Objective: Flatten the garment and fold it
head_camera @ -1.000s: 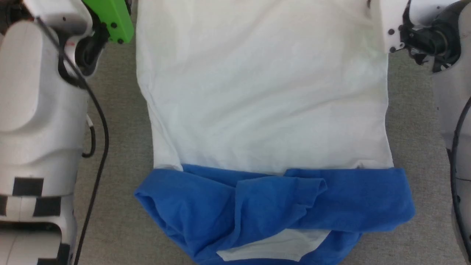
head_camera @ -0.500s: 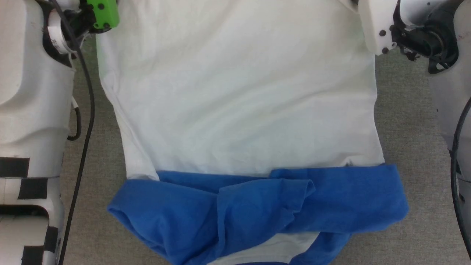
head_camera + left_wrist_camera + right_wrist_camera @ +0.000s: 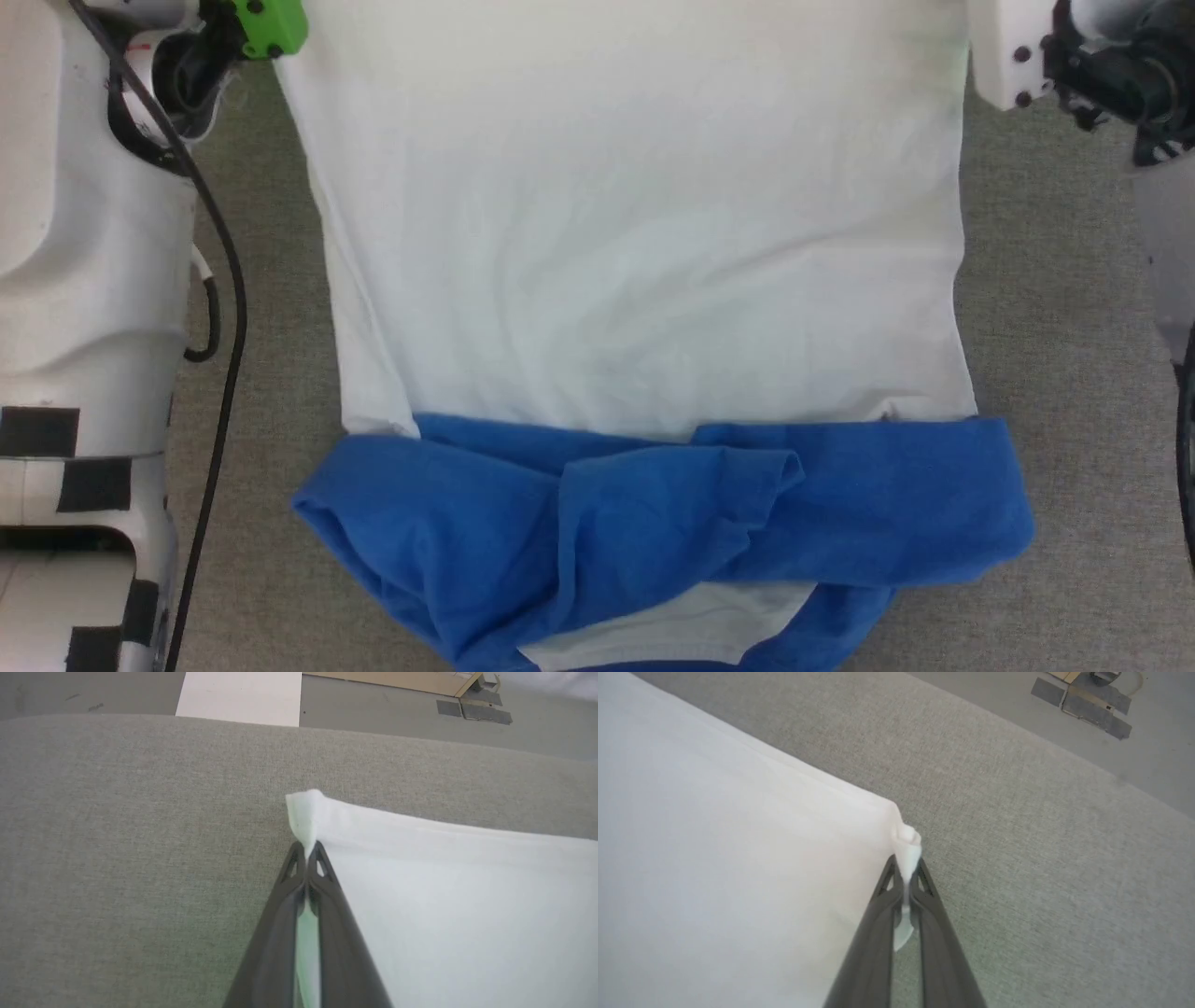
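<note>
The garment (image 3: 635, 243) lies on the grey surface, its white body stretched away from me and its royal-blue sleeves and shoulder panel (image 3: 672, 523) bunched at the near end. In the left wrist view my left gripper (image 3: 307, 851) is shut on the white hem's left corner (image 3: 303, 812). In the right wrist view my right gripper (image 3: 906, 865) is shut on the hem's right corner (image 3: 908, 842). In the head view both wrists sit at the top corners, their fingertips out of frame.
The grey fabric-covered surface (image 3: 1055, 308) borders the shirt on both sides. Beyond its far edge the floor holds a white panel (image 3: 240, 695) and taped patches (image 3: 474, 709). A black cable (image 3: 224, 308) hangs along my left arm.
The far white hem has been pulled straighter and tauter. The shirt's left edge slid left, then partly back right. My left gripper closed on its corner; the right stayed shut on its own.
</note>
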Available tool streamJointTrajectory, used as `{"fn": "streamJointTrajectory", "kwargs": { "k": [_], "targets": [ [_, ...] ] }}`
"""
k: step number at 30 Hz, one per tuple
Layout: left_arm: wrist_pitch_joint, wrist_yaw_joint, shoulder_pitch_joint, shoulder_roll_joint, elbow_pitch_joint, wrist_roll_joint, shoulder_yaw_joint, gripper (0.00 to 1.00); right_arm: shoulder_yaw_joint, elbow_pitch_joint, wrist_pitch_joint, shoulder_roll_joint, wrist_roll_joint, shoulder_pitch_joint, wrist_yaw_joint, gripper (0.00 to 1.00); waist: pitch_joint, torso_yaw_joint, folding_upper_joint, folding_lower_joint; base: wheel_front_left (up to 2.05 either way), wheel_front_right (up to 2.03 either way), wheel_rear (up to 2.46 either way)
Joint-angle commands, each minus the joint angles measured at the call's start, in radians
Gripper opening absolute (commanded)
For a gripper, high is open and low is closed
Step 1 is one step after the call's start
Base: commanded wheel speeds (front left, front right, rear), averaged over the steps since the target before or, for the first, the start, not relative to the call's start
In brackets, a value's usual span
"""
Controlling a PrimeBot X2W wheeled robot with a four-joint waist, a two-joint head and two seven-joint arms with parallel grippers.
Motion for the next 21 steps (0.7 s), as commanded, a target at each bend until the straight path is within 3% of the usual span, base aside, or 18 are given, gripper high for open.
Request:
{"fn": "streamJointTrajectory", "kwargs": {
  "k": [1,16,21],
  "targets": [
    [-0.031,-0.012,-0.023,0.012,-0.001,0.017,0.002,0.00,-0.013,0.009,-0.020,-0.009,-0.023,-0.026,-0.001,0.00,-0.016,0.005,-0.0001,0.0000,0.00,0.00,0.00],
    [-0.460,-0.045,-0.206,0.009,0.105,0.096,0.017,0.00,-0.153,0.104,-0.339,0.053,-0.169,-0.198,-0.001,0.00,-0.039,-0.012,-0.0001,0.0000,0.00,0.00,0.00],
    [-0.497,-0.068,-0.220,-0.005,0.174,0.087,0.008,0.00,-0.166,0.155,-0.403,0.072,-0.185,-0.215,-0.001,0.00,-0.056,-0.007,-0.0001,0.0000,0.00,0.00,0.00]
  ]
}}
